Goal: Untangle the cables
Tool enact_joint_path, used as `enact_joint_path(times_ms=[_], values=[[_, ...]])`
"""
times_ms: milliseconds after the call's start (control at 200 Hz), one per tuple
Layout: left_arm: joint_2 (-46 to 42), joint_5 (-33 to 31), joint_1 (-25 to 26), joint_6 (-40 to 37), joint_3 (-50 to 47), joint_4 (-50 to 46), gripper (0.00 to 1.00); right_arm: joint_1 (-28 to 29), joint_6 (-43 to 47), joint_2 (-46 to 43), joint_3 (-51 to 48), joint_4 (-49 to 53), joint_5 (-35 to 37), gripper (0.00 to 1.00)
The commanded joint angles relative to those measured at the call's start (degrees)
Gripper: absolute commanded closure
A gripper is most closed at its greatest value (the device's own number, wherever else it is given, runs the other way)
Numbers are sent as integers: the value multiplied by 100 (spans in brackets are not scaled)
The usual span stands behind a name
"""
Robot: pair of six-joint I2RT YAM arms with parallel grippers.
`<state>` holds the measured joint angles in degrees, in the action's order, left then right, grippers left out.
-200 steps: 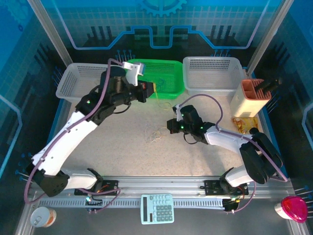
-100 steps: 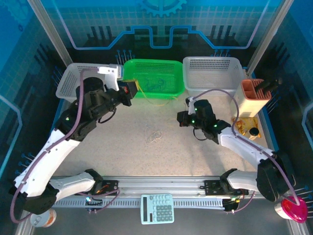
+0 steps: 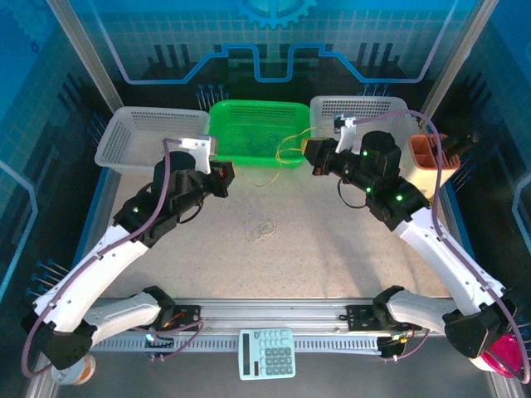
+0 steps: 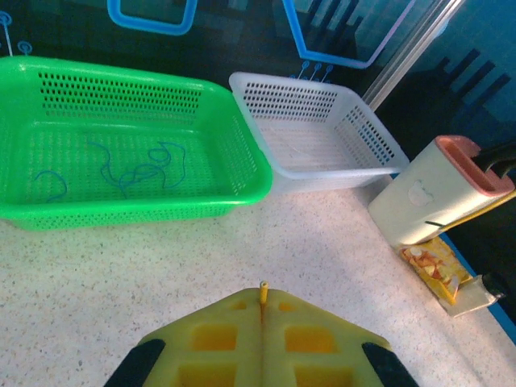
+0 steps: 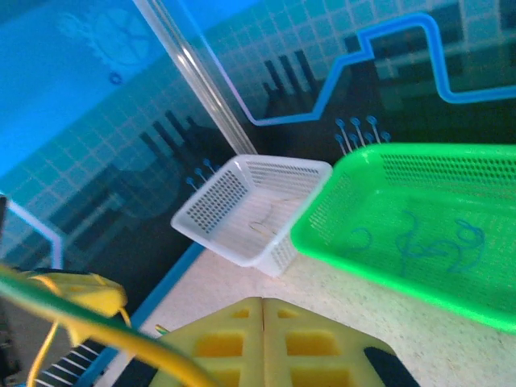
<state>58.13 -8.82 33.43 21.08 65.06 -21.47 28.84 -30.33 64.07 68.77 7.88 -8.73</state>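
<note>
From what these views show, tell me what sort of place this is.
Probably a robotics lab workcell: left arm and right arm bolted to an aluminium rail, a speckled table walled by clear printed panels, and a green basket between white sorting baskets.

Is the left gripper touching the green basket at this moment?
Apart. The left wrist view shows a strip of bare table between the left gripper and the near wall of the green basket.
</note>
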Motion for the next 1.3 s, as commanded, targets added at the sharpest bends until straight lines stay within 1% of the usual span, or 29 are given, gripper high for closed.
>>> enact_joint_path(times_ms=[0,220,320,415,485,660,675,690,740,750,1000,1115,1180,1205,1250,1296], values=[[-208,-214,-45,93,-132,319,100,-27,-190,-54,238,6,-403,100],[-311,-398,-49,284,-251,657,98,125,-177,-37,312,-163,-467,100],[-346,-436,-50,410,-378,961,95,125,-160,-4,344,-175,-428,100],[-360,-446,-51,531,-488,1204,91,126,-68,97,454,-64,-441,100],[-346,-416,-54,631,-561,1344,86,129,-2,164,520,-28,-440,100],[-302,-562,-104,535,-596,1502,76,72,-13,502,756,-151,-468,100],[-294,-578,-119,517,-599,1524,76,71,-9,538,782,-167,-485,100],[-298,-592,-137,503,-595,1547,79,74,-8,580,808,-190,-501,100],[-267,-599,-238,453,-579,1600,98,71,-26,747,917,-265,-570,100],[-263,-591,-264,444,-570,1602,100,76,-33,776,940,-275,-591,100],[96,-181,-1091,371,-151,1814,100,75,-335,1647,1169,-741,-836,100],[261,-80,-1335,310,-10,1978,100,79,-511,1979,1153,-978,-914,100],[381,258,-1463,245,57,2089,100,86,-590,2142,1191,-1053,-1013,100],[430,373,-1486,218,76,2126,95,97,-612,2177,1192,-1089,-1023,100],[512,637,-1518,147,88,2209,80,111,-653,2236,1200,-1143,-1060,100],[615,1043,-1561,47,131,2225,66,114,-678,2288,1208,-1171,-1109,100]])
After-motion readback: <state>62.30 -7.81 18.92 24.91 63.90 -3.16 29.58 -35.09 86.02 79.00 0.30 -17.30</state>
